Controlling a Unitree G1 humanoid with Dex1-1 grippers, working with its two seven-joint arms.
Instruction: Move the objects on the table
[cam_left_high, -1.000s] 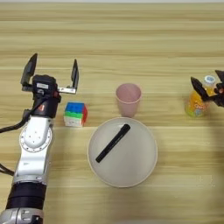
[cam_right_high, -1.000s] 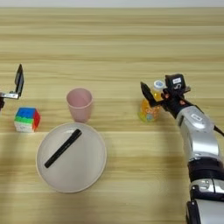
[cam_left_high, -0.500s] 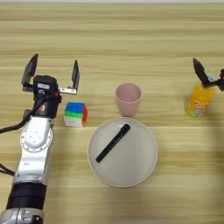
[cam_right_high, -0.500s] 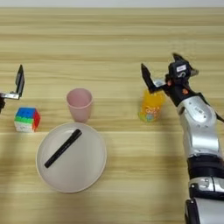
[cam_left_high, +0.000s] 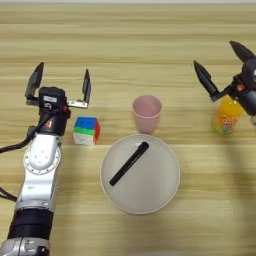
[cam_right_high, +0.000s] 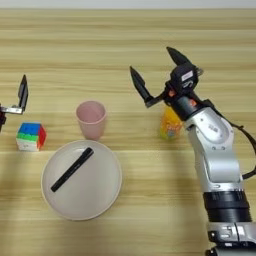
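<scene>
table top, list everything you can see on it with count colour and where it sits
table: one, light wood, fills the view.
plate: one, beige, round, near centre front.
pen: one, black, lying slantwise on the plate.
cup: one, pink, upright, just behind the plate.
puzzle cube: one, multicoloured, left of the cup, on the table.
juice bottle: one, orange, upright, right of the cup; its top is hidden by the right hand.
left hand: one, black fingers spread open, behind the puzzle cube and apart from it.
right hand: one, black fingers spread open, above and behind the juice bottle, not gripping it.
</scene>
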